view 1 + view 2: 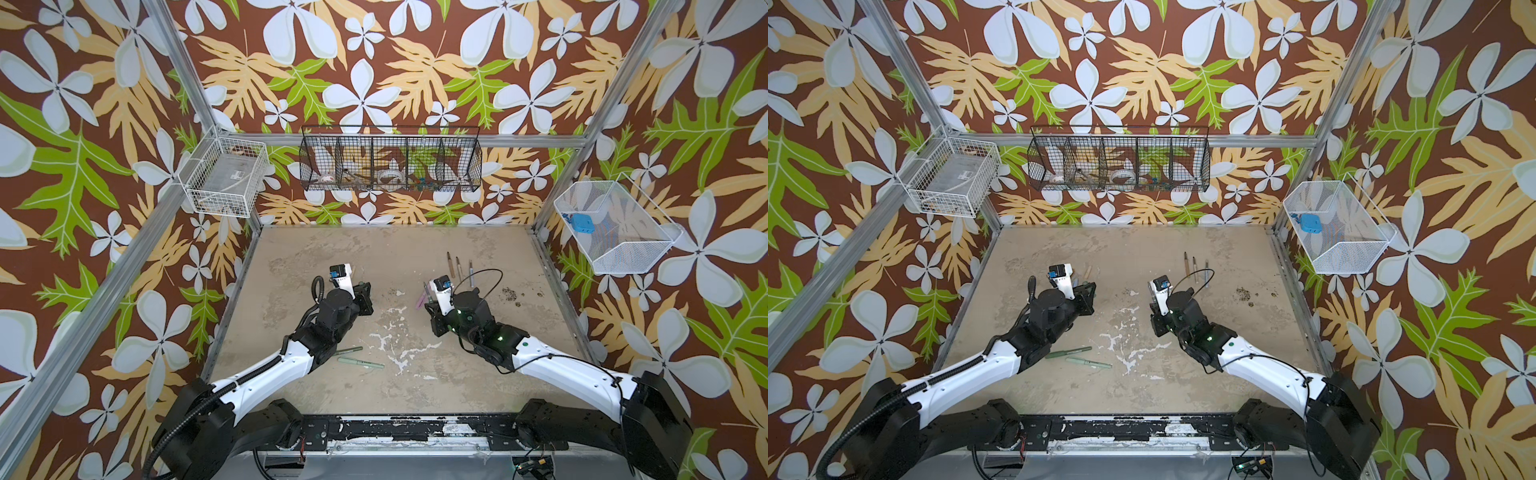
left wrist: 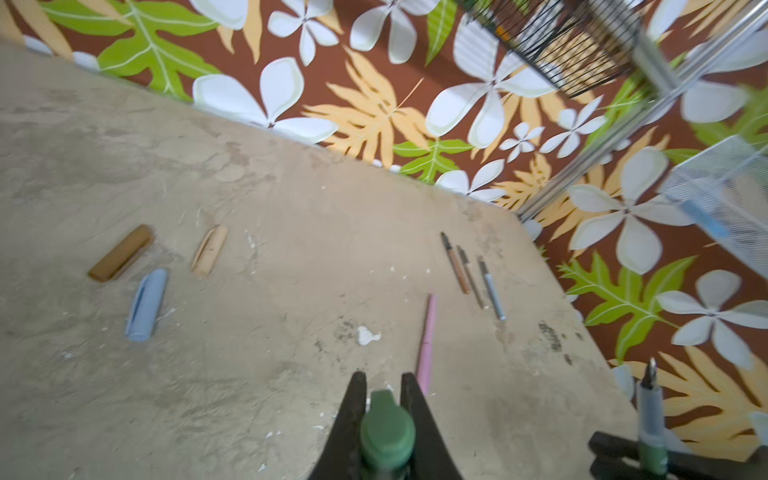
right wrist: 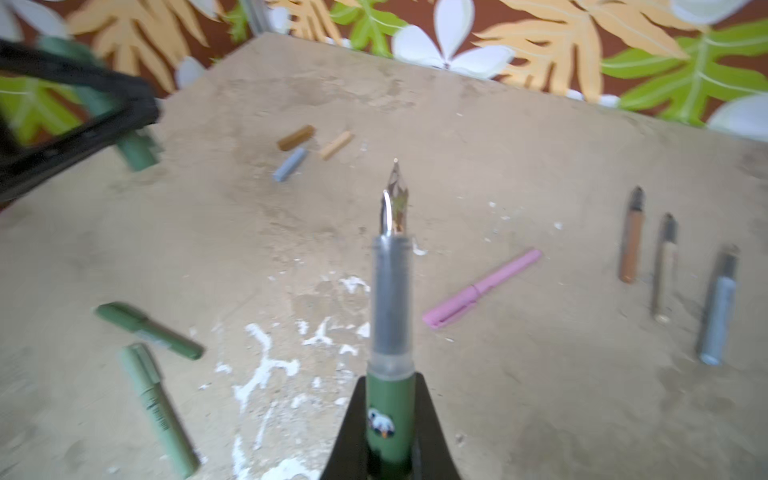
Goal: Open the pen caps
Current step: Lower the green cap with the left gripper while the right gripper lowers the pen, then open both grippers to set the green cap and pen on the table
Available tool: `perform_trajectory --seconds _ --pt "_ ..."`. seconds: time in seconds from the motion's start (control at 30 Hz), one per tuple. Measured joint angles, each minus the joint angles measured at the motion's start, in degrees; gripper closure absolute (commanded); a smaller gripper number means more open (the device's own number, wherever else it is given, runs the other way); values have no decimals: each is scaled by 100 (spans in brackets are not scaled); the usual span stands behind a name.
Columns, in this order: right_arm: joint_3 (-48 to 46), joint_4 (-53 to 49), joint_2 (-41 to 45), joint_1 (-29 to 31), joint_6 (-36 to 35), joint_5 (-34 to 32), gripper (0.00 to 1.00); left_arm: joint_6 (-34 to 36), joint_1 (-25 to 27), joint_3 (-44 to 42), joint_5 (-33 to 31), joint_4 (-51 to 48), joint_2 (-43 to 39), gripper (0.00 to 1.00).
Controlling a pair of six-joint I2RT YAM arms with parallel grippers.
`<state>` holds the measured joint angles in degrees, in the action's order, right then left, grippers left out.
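Observation:
My left gripper (image 2: pixel 383 377) is shut on a dark green pen cap (image 2: pixel 387 432), held off the table. My right gripper (image 3: pixel 390 378) is shut on the matching green pen (image 3: pixel 390 316), whose bare nib points away from the wrist. The two grippers (image 1: pixel 365 297) (image 1: pixel 430 309) hover apart over mid-table. Brown (image 2: pixel 120 253), beige (image 2: pixel 209 250) and light blue (image 2: pixel 146 304) caps lie loose on the left. Their three uncapped pens (image 1: pixel 459 268) lie at the back right. A capped pink pen (image 3: pixel 482 289) and two capped green pens (image 3: pixel 147 330) (image 3: pixel 160 409) lie on the table.
The beige tabletop (image 1: pixel 395 249) has white chipped patches in the middle. A black wire basket (image 1: pixel 390 160) hangs on the back wall, a white one (image 1: pixel 224 176) at the left and another (image 1: pixel 615 226) at the right. Patterned walls close three sides.

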<state>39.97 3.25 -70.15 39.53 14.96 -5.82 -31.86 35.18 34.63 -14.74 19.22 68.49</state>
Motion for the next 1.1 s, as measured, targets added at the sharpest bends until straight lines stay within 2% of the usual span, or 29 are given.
perform_trajectory --seconds 0.13,0.3,0.6,1.1 --pt "223 -378 -348 -673 295 -114 100 61 -179 199 -140 -297 503 100" --pt "444 -629 -608 -1593 713 92 100 179 -562 382 -151 -573 1084 99" --pt "1187 -750 -1508 -2649 1012 479 100 391 -905 925 190 -957 2264 99" --pt "2848 -1161 -3318 -3659 1056 588 100 643 -1174 1423 409 -1340 3211 96"
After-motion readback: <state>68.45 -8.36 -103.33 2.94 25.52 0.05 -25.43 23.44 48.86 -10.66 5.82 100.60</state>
